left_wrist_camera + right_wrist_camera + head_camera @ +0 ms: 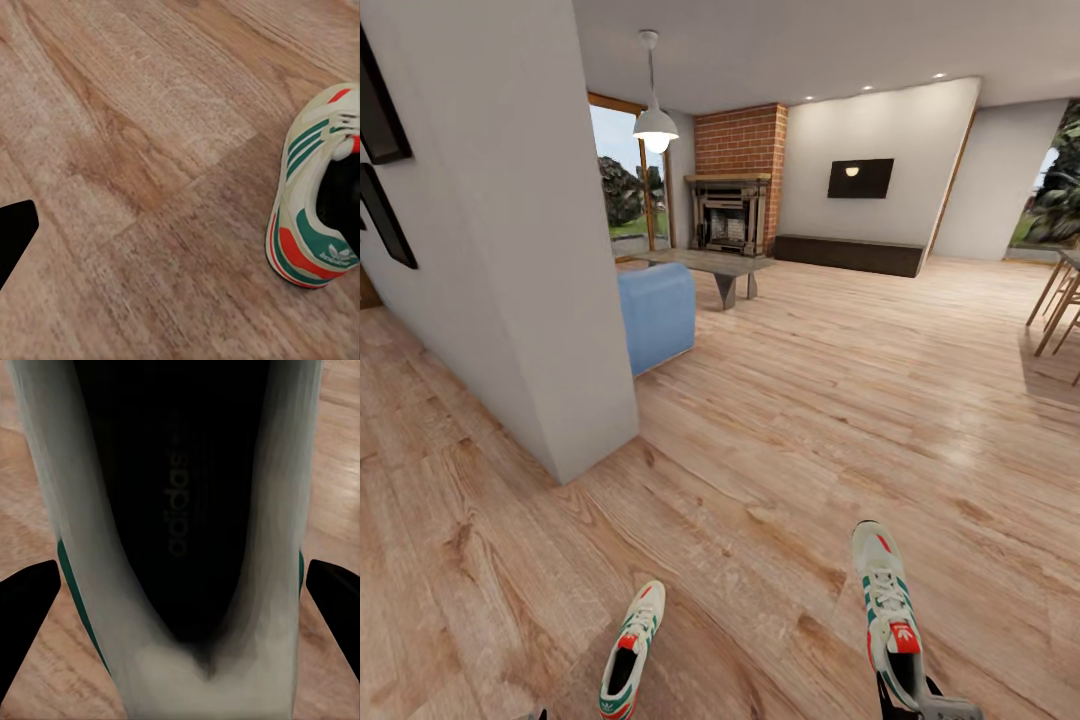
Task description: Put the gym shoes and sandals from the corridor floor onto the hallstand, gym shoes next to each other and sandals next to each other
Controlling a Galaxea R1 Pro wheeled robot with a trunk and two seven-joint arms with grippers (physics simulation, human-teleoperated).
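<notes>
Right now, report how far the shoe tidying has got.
Nothing looks done: both white sneakers with green stripes are off the rack. The left one lies on the light brown wood plank floor, untouched beside the left gripper's dark fingertip. In hand: the right gripper straddles the other sneaker at its heel, fingertips on either side; whether it grips yet is unclear. Left: shelving both sneakers together, then the sandals.

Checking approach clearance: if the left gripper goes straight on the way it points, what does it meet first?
Probably bare corridor floor. The gym shoe lies off to the side of the line, so it looks missed, though depth is unclear.
</notes>
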